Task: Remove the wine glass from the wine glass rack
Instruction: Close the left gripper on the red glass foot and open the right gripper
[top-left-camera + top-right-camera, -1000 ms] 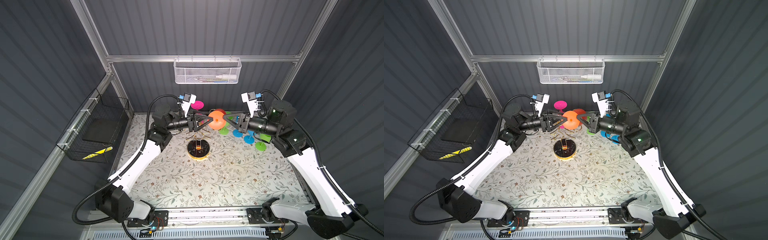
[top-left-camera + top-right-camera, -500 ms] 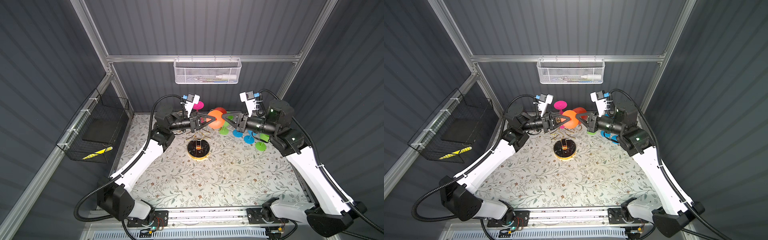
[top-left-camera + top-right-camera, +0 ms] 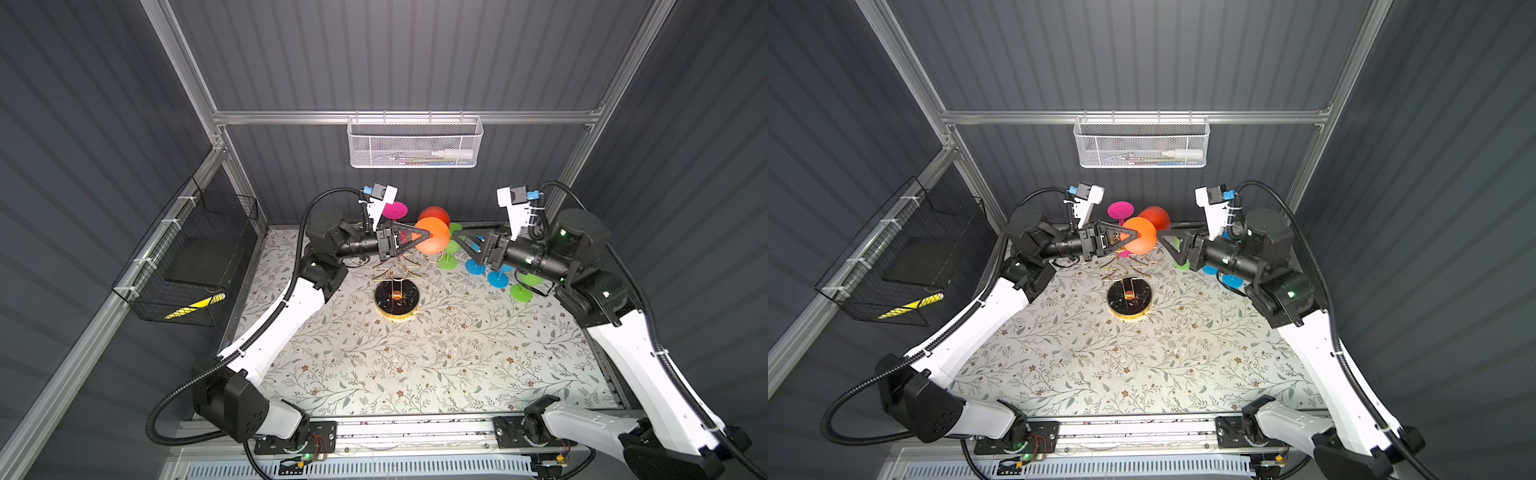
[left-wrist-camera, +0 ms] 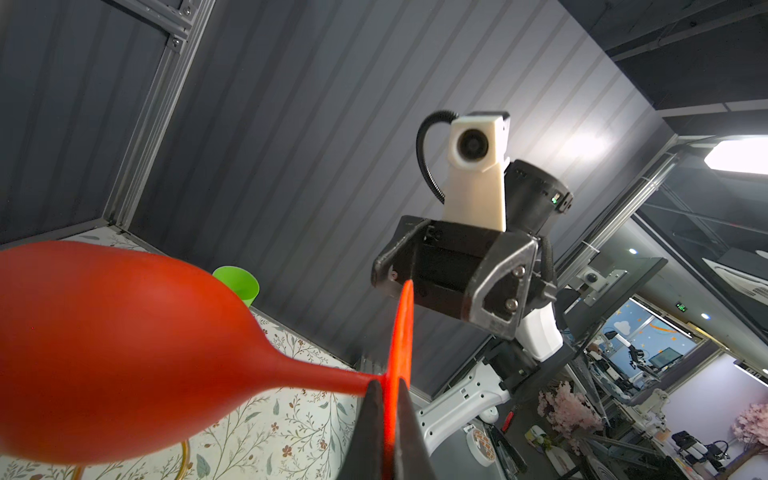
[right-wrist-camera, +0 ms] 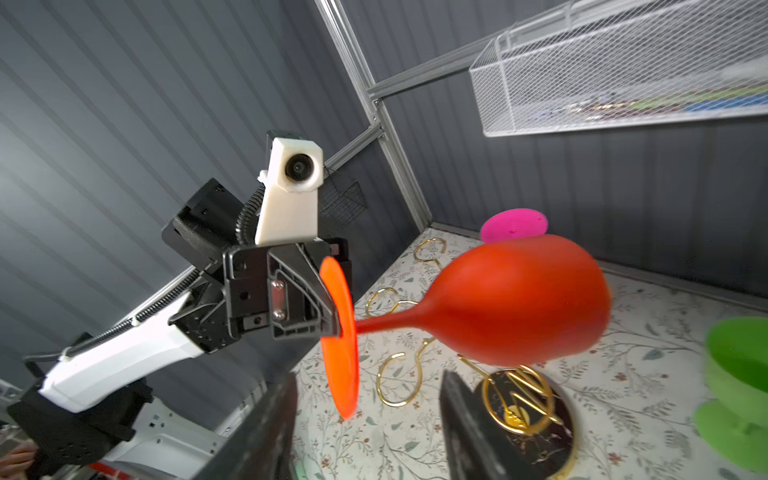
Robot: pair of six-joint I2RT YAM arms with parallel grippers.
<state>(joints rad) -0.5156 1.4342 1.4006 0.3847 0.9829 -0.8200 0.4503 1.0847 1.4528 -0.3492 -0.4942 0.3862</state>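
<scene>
Horizontally outstretched, left gripper (image 3: 427, 235) pinches wine glass (image 3: 436, 246) by its foot; right gripper (image 3: 457, 239) faces it, parted.

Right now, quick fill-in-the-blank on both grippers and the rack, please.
1. The left gripper is ____ on the foot of the orange wine glass.
2. The right gripper is ____ and holds nothing.
3. The round base of the wine glass rack is black with a ____ rim.

Missing words: shut; open; gold.
</scene>
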